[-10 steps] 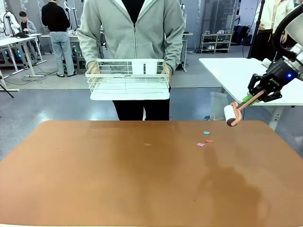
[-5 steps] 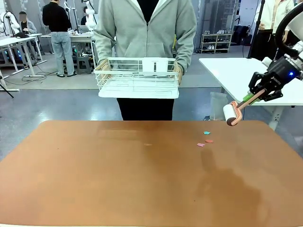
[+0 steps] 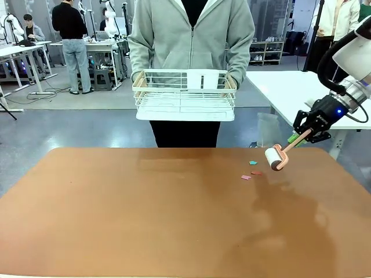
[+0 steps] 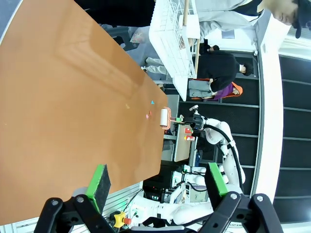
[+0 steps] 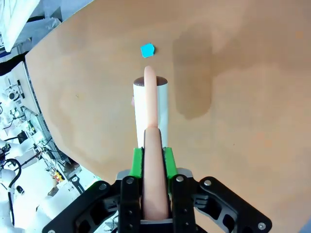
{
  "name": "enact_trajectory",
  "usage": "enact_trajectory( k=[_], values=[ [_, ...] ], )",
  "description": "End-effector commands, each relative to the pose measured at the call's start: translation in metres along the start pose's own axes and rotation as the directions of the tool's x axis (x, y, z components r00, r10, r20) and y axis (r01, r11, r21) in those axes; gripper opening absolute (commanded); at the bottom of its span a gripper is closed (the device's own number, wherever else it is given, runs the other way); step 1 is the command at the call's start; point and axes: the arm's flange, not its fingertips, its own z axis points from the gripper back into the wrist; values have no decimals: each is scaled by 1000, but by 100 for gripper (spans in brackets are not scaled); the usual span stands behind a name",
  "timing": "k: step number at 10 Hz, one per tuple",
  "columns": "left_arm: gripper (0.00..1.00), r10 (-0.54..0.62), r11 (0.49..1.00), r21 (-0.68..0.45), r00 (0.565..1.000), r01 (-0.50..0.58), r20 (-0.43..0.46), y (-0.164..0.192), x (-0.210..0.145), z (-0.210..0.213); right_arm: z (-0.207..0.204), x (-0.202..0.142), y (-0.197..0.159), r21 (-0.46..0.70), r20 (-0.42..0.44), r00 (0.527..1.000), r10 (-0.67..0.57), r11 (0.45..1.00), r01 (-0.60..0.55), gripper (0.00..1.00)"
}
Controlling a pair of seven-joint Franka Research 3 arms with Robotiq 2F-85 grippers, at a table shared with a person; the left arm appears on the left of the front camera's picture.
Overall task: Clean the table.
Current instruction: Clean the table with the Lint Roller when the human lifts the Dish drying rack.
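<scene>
The reddish-brown table (image 3: 145, 220) carries three small paper scraps near its far right: a teal scrap (image 3: 253, 163), a red scrap (image 3: 256, 172) and a pink scrap (image 3: 246, 177). My right gripper (image 3: 310, 130) is shut on the pink handle of a lint roller (image 3: 273, 157), whose white head hangs just above the table, right of the scraps. In the right wrist view the lint roller (image 5: 151, 109) points at the teal scrap (image 5: 147, 50) from between the shut fingers of my right gripper (image 5: 151, 165). My left gripper (image 4: 158, 182) stands open above the table (image 4: 58, 97), with nothing between its pads.
A person at the far edge holds a white wire rack (image 3: 185, 95) in both hands above the floor behind the table. A white-topped table (image 3: 290, 87) stands at the back right. The wire rack (image 4: 172, 43) and the lint roller (image 4: 165, 118) also appear far off in the left wrist view.
My right gripper has moved left and down, bringing the roller head closer to the scraps. The person has stepped to the right with the rack.
</scene>
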Motion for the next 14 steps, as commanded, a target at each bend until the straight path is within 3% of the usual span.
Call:
enact_trajectory(
  k=[1,2,5,9,11,14],
  values=[
    [100,-5,1000,-12,1000,5,-2,-1,-2,3,6,15,1,-18,22,1000,8,1000,-7,21],
    [100,-5,1000,-12,1000,5,-2,-1,-2,3,1,19,-11,8,63,998,2,1000,-3,21],
    [100,-5,1000,-12,1000,5,-2,-1,-2,3,-13,40,-32,54,33,999,12,998,-14,21],
    [100,-5,1000,-12,1000,5,-2,-1,-2,3,-46,43,-49,36,-14,1000,15,999,-15,21],
    [100,-5,1000,-12,1000,5,-2,-1,-2,3,-68,34,-40,21,-36,998,44,999,-43,21],
    [100,-5,1000,-12,1000,5,-2,-1,-2,3,-101,20,-20,57,-20,1000,-3,998,4,21]
  ],
)
